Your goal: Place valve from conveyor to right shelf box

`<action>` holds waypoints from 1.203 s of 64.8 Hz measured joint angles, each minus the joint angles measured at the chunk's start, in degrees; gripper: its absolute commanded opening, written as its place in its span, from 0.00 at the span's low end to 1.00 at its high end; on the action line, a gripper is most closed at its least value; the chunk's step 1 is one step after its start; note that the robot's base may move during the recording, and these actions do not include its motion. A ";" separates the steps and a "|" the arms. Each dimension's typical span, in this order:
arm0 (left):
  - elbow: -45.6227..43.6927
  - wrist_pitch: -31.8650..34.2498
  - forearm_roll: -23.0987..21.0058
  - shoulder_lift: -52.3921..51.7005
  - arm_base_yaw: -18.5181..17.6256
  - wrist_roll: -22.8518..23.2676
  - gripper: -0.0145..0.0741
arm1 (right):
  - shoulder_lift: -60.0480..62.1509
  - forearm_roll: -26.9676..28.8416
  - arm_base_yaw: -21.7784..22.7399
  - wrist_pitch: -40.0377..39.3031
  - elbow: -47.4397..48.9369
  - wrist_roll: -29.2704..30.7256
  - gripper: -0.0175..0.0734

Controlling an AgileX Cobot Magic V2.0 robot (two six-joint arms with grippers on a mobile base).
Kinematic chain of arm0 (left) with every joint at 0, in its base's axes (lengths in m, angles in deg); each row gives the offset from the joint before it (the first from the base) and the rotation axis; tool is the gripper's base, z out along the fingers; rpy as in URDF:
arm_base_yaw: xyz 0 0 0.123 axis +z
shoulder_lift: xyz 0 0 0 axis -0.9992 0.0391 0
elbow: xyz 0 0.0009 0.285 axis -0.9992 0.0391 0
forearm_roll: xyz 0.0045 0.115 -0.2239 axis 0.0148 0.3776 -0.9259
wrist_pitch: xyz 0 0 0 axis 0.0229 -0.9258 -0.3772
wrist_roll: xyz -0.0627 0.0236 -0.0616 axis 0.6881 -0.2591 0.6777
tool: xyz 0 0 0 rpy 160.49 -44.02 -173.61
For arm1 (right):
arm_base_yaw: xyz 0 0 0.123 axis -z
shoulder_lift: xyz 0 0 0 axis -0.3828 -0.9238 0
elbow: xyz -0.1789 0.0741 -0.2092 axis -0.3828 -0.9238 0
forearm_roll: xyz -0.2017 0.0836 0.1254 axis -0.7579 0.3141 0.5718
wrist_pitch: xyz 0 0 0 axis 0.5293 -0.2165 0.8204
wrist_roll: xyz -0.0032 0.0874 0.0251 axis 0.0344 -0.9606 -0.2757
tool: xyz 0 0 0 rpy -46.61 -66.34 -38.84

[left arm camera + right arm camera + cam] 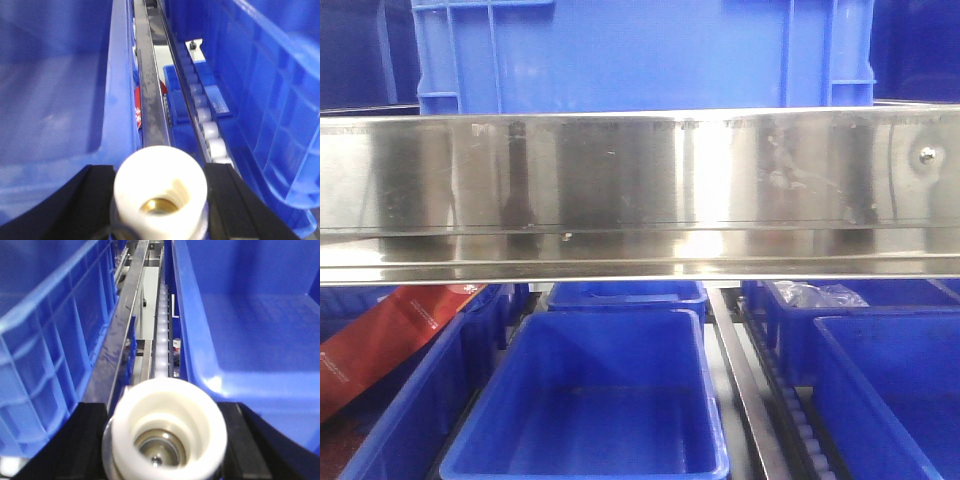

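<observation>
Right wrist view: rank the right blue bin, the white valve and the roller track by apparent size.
1. right blue bin, filling most of the right half.
2. valve, enlarged by nearness to the camera.
3. roller track, a thin strip.

Left gripper [160, 200], right gripper [165, 440]: matte black jaws.

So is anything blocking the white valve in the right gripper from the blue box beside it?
Nothing visible does. The valve, clamped in the right gripper, seems lined up with the roller track; the open, seemingly empty box sits just right of it, only its side wall between.
</observation>
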 measured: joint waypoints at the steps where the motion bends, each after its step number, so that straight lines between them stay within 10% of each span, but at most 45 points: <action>1: -0.90 -0.35 0.00 0.21 -0.29 0.19 0.04 | -0.17 0.13 0.00 0.22 0.53 0.00 0.01; 41: -42.38 0.97 -0.42 31.21 -22.04 0.22 0.04 | -29.83 0.68 -17.50 -3.92 39.65 0.00 0.01; 68: -48.44 2.01 -1.54 47.79 -25.59 0.22 0.05 | -47.25 0.78 -22.67 -2.90 44.23 0.00 0.02; 78: -48.54 1.66 -1.65 49.72 -25.59 0.22 0.27 | -50.35 0.78 -22.65 -2.00 44.23 0.00 0.17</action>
